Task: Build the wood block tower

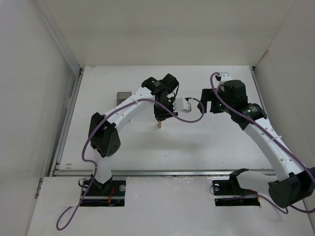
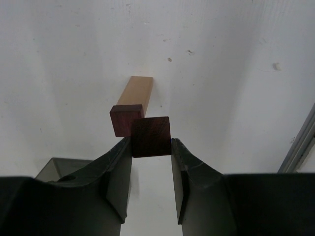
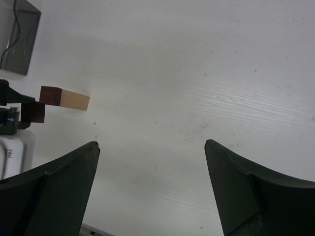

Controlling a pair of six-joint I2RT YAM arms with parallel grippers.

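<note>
A slim tan upright block (image 2: 138, 90) stands on the white table with a dark reddish-brown cube (image 2: 123, 119) on top of it. My left gripper (image 2: 151, 143) is shut on a second dark reddish-brown block (image 2: 151, 136), held right beside that cube and overlapping its corner; I cannot tell whether they touch. From above, the left gripper (image 1: 160, 113) hangs over the tan block (image 1: 159, 125). The right wrist view shows the tan block (image 3: 74, 100), the cube (image 3: 50, 94) and the held block (image 3: 33, 111) at far left. My right gripper (image 3: 152, 147) is open and holds nothing, off to the right of the tower (image 1: 205, 102).
A dark translucent bin (image 1: 122, 97) sits on the table behind and left of the tower, also in the left wrist view (image 2: 61, 167) and the right wrist view (image 3: 19, 42). White walls enclose the table. A metal rail (image 1: 162, 172) runs along its near edge.
</note>
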